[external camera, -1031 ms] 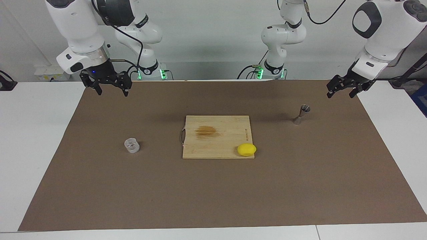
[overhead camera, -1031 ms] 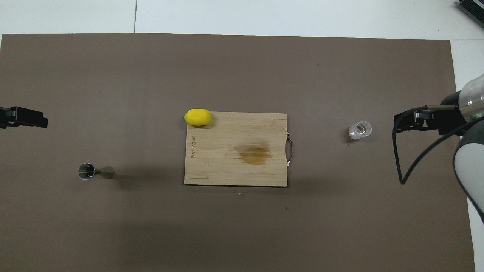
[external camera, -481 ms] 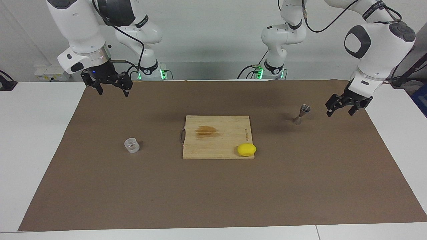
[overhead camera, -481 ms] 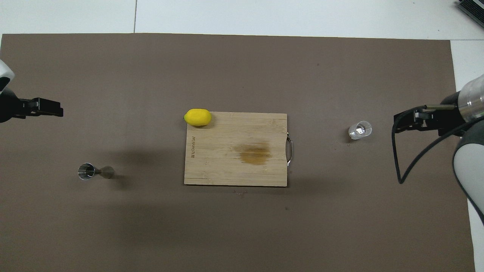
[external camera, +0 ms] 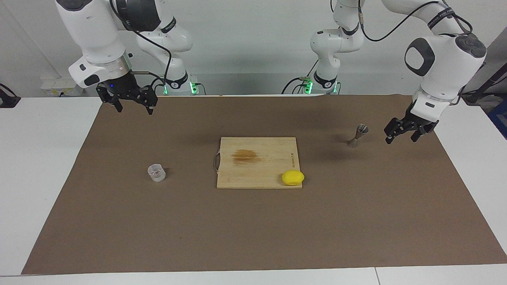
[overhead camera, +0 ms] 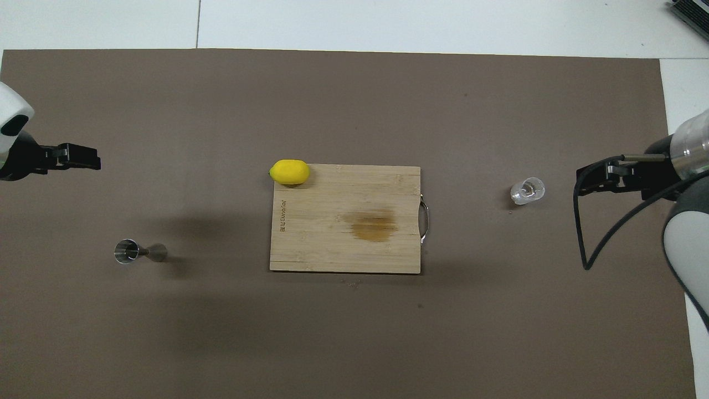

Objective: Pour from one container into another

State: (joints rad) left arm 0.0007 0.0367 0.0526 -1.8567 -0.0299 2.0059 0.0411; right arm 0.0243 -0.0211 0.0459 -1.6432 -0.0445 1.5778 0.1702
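- You have a wooden cutting board (external camera: 257, 162) at the middle of the brown mat (external camera: 253, 229) on the worktop (external camera: 39, 158); take it as your landmark.
- Broad open mat lies farther from the robots than the board, and a clear strip lies between the board and the robots.
- A yellow lemon (external camera: 293, 177) sits on the board's corner farthest from the robots, toward the left arm's end, and slightly overhangs the edge.
- The clear cup (external camera: 156, 173) stands upright on the mat, well apart from the board toward the right arm's end. You cannot make out what it holds.
- The metal jigger (external camera: 357, 135) stands upright, well apart from the board toward the left arm's end, and a little nearer the robots than the board's middle. Its upper cone looks dark inside from overhead; contents cannot be told.
- The left pincer (external camera: 400, 134) hangs released over the mat, well apart from the jigger.
- The right pincer (external camera: 131, 104) hangs released, holding nothing, high over the mat toward the right arm's end, well apart from the cup.
- A brownish stain marks the board.
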